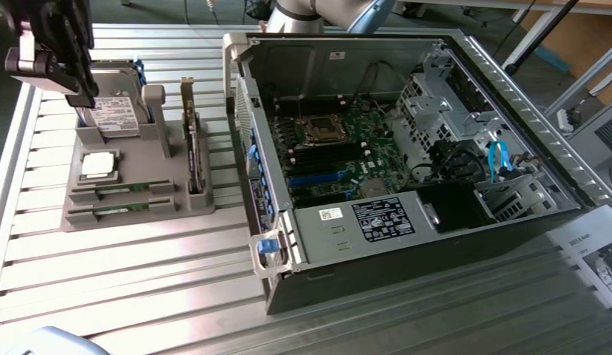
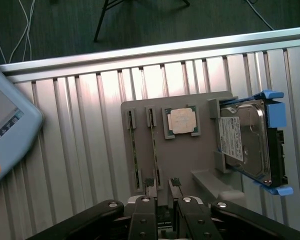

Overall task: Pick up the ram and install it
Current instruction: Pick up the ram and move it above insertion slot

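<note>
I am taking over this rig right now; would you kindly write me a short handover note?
Gripper: open, empty, hovering above the grey holder beside the open computer case.
Ram: both ram sticks lie in the holder's slots, untouched.
Done: nothing yet.
Left: ram neither picked up nor installed.

Ribbed silver desk under grey tray; on tray, green ram, silver processor, blue-framed hard drive.

Ribbed aluminium table, dark floor
</note>
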You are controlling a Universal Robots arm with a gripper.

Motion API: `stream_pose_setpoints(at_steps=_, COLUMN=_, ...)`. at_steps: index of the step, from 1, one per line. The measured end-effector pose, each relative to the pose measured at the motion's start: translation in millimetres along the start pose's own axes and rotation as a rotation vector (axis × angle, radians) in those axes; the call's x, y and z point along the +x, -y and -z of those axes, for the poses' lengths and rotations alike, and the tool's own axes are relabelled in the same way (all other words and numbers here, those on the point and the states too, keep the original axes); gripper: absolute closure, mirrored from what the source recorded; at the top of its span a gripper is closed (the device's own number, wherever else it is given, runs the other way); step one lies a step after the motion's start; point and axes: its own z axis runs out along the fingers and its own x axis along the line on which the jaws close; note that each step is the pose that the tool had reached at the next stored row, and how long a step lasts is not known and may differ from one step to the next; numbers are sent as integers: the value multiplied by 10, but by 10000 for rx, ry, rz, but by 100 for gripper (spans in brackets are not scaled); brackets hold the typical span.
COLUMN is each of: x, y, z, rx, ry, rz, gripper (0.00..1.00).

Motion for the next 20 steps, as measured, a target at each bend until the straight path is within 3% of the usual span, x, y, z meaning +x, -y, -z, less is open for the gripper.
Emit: stream_pose_setpoints(at_steps=20, x=2, y=3, z=-71, rx=0, ry=20, rz=38, gripper=76)
